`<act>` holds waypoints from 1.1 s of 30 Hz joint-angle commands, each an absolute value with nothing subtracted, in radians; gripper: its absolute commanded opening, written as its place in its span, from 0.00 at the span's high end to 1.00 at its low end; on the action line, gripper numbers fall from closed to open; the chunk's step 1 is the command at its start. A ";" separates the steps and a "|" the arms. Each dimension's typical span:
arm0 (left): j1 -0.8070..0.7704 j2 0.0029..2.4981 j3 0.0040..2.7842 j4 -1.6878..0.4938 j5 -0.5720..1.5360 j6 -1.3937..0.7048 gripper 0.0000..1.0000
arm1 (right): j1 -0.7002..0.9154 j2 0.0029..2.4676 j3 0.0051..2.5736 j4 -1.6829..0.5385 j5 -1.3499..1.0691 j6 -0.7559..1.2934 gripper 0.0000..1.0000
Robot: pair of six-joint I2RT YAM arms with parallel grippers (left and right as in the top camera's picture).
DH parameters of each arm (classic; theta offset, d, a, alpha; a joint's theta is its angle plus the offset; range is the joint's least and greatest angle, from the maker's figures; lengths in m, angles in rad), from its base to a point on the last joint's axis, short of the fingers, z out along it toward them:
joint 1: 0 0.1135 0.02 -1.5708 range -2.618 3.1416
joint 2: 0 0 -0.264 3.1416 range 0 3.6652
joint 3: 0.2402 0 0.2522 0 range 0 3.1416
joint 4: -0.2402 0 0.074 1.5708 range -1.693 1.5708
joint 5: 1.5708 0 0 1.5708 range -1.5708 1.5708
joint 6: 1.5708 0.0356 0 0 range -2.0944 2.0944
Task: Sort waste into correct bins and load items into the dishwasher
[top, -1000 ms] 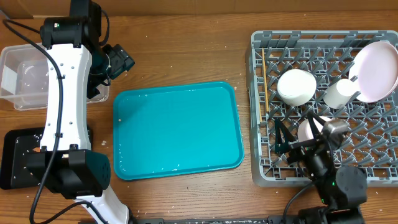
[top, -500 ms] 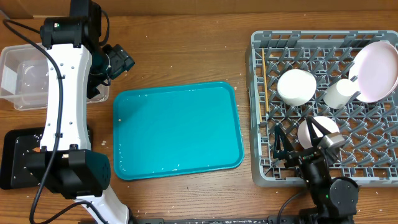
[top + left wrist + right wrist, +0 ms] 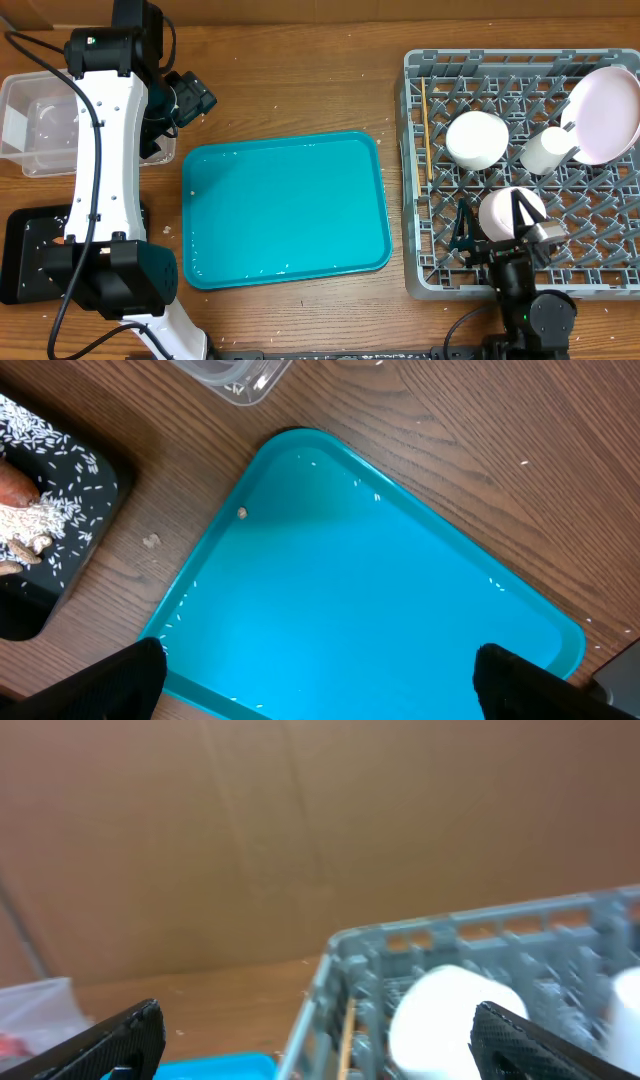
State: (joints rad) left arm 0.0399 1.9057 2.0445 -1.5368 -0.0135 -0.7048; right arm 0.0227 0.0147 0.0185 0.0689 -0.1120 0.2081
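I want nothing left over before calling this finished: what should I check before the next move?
1. Left gripper open, empty: ok.
2. Right gripper open, empty: ok.
3. Teal tray cleared: not ok, a small crumb lies near its left edge.
4. Back bowl, front bowl, cup, plate, chopsticks in grey rack: ok.
5. Clear tub contents sorted: cannot tell.
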 commanded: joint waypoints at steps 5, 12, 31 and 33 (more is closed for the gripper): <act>0.037 1.885 2.049 -1.536 -0.010 -0.711 0.00 | -0.066 0.003 0.008 -0.041 -0.087 0.201 0.00; 0.037 1.885 2.049 -1.536 -0.010 -0.711 0.00 | -0.081 0.003 0.008 -0.076 -0.088 0.201 0.00; 0.037 1.885 2.049 -1.536 -0.010 -0.711 0.00 | -0.080 0.003 0.008 -0.076 -0.088 0.202 0.00; 0.037 1.885 2.049 -1.536 -0.010 -0.711 0.00 | -0.080 0.003 0.008 -0.076 -0.088 0.201 0.00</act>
